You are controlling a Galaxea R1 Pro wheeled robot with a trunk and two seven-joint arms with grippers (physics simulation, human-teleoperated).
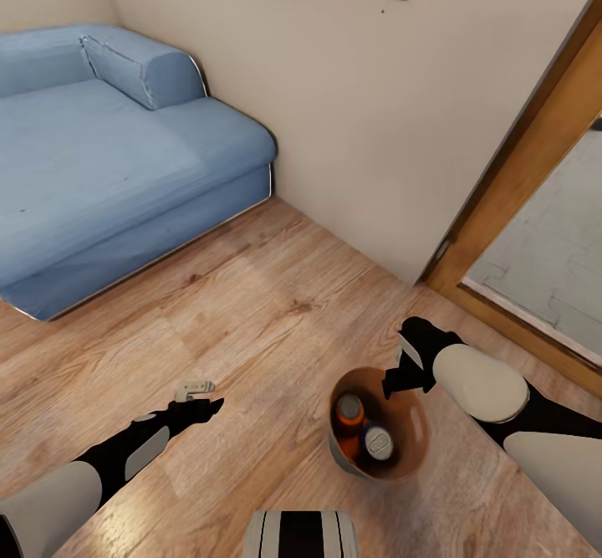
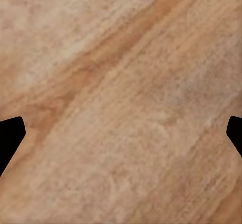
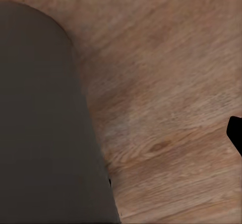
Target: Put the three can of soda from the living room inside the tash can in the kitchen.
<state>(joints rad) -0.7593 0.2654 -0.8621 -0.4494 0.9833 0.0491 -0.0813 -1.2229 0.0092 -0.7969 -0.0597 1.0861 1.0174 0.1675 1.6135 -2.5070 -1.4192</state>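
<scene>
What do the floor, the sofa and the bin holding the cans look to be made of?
The floor looks like wood planking, slightly shiny: grain streaks and knots show, also in both wrist views. The sofa looks like blue woven fabric, soft and dull, with a thin shiny metal-like trim along its base. The bin seems plastic, though that is uncertain: smooth orange-brown inside, pale outside. The two visible cans have silvery, metal-looking tops.

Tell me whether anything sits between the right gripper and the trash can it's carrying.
Nothing visible does. In the head view the right gripper is right at the rim of the trash can, with no other object between them. Inside the bin lie an orange soda can and a dark blue soda can.
</scene>
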